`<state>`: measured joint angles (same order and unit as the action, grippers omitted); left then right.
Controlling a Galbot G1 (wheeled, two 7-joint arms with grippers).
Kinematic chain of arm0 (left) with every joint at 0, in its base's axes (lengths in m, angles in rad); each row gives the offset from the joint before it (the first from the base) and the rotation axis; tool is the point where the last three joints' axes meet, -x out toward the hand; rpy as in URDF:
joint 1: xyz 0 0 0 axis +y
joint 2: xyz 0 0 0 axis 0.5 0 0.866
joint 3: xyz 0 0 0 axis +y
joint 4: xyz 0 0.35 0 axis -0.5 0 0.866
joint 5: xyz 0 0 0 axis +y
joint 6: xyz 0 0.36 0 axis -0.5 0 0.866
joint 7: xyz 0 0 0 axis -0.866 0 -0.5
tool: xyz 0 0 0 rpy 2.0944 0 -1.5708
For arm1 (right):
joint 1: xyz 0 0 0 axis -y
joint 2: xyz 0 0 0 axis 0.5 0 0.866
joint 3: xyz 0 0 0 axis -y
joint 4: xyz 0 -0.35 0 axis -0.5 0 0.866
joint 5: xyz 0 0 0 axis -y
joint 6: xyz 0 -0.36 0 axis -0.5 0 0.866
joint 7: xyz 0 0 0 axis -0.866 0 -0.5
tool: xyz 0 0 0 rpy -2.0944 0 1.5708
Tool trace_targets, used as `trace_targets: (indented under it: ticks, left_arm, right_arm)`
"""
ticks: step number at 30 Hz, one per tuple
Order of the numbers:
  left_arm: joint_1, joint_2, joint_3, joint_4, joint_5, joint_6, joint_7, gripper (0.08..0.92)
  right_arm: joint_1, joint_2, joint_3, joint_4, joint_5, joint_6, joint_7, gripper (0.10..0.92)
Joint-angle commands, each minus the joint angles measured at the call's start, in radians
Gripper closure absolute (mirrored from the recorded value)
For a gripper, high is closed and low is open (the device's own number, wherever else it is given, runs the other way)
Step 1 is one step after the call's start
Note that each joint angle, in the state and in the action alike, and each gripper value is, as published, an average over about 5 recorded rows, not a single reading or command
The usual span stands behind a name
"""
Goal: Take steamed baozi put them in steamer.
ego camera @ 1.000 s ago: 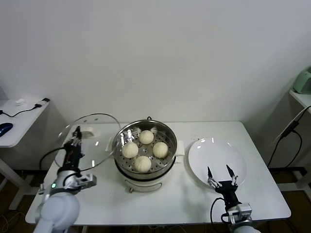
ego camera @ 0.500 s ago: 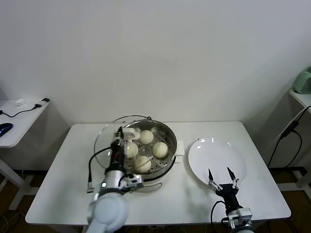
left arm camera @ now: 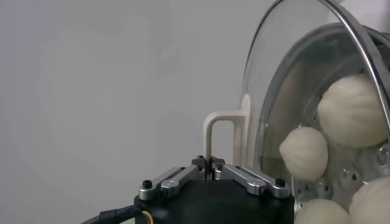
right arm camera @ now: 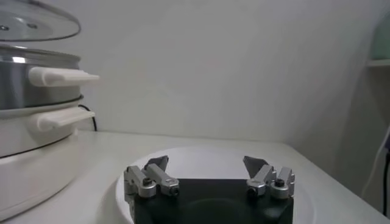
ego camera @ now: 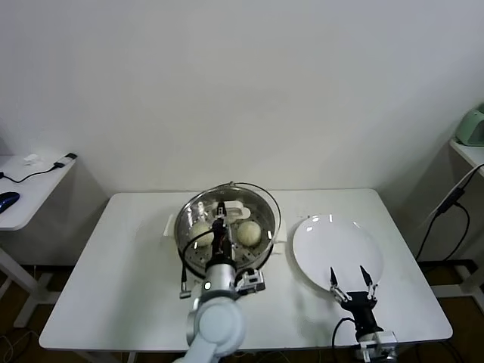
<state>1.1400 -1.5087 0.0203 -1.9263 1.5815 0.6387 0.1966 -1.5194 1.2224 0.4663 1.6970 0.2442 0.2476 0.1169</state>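
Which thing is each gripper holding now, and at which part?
The left gripper holds the glass lid by its cream handle, above the steamer. The right gripper holds nothing.

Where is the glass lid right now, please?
In the head view, the glass lid is held over the steamer at the table's centre, gripped by its handle in the shut left gripper; the white plate lies to its right.

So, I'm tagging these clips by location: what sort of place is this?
Probably a lab or office test room, not a home kitchen: a bare white wall, a plain white table holding only the steamer and a plate, and a side desk with cables.
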Motion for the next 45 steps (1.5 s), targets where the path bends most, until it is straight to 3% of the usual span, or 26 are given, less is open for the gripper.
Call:
trace_targets:
  ticks: [1, 29, 35, 40, 45]
  left_arm:
    - [-0.022, -0.034, 0.033, 0.083, 0.052, 0.025, -0.002, 0.870]
    - [-0.028, 0.041, -0.005, 0.086, 0.032, 0.012, -0.007, 0.857]
    - [-0.025, 0.060, -0.002, 0.055, 0.010, 0.014, 0.007, 0.709]
    - [0.002, 0.105, -0.002, -0.041, -0.039, 0.009, 0.022, 0.561]
    - [0.065, 0.159, -0.017, -0.176, -0.225, -0.068, -0.085, 0.423]
  right_arm:
    - [-0.002, 0.005, 0.011, -0.011, -0.005, 0.018, 0.001, 0.203]
    - [0.002, 0.013, 0.000, -0.022, -0.042, 0.037, -0.002, 0.203]
    - [0.003, 0.006, -0.005, -0.012, -0.045, 0.029, -0.002, 0.203]
    - [0.002, -0.001, -0.005, -0.003, -0.041, 0.019, -0.003, 0.203]
    - [0.004, -0.004, -0.010, 0.009, -0.015, 0.010, -0.003, 0.203]
